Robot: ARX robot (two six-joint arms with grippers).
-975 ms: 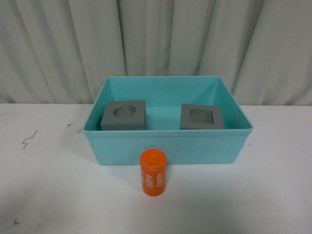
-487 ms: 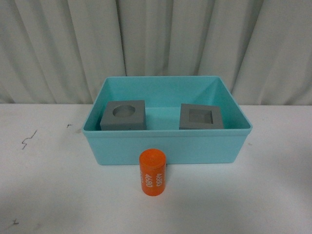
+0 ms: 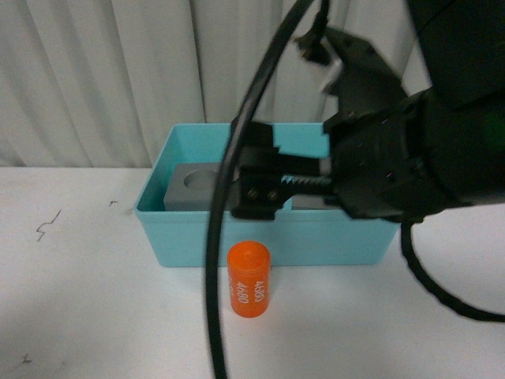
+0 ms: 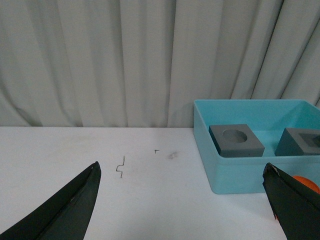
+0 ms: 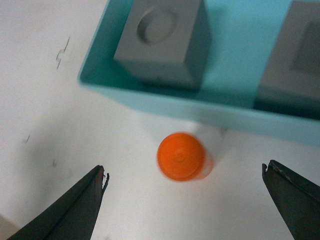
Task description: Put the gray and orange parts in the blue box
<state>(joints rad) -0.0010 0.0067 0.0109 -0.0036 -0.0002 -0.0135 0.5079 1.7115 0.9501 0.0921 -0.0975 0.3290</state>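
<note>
The white counter [image 3: 87, 308] carries a light turquoise-blue plastic bin [image 3: 316, 241]; a small orange cylinder with white digits [image 3: 249, 279] stands upright just beside its near wall.

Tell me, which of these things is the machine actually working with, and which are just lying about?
Part of the job:
- orange cylinder, outside, in front of the box
- gray cube with round recess, in the box
- gray cube with square recess, in the box
- blue box

Just there:
- white table
- curtain
- pen marks on the table
- the robot's own black cable
</note>
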